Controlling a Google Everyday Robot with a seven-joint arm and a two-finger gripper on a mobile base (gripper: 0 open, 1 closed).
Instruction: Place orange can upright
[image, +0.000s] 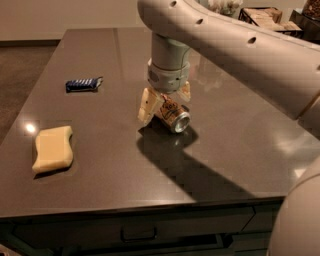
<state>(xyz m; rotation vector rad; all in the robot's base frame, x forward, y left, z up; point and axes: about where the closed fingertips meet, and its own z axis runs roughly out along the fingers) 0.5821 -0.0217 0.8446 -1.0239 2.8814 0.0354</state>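
One can (173, 115) is tilted near the middle of the worktop (100, 160), silver end toward the front edge, between the closing gripper's fingers; uprighting seems under way; next, I'd guess, rotate it vertical, then release.
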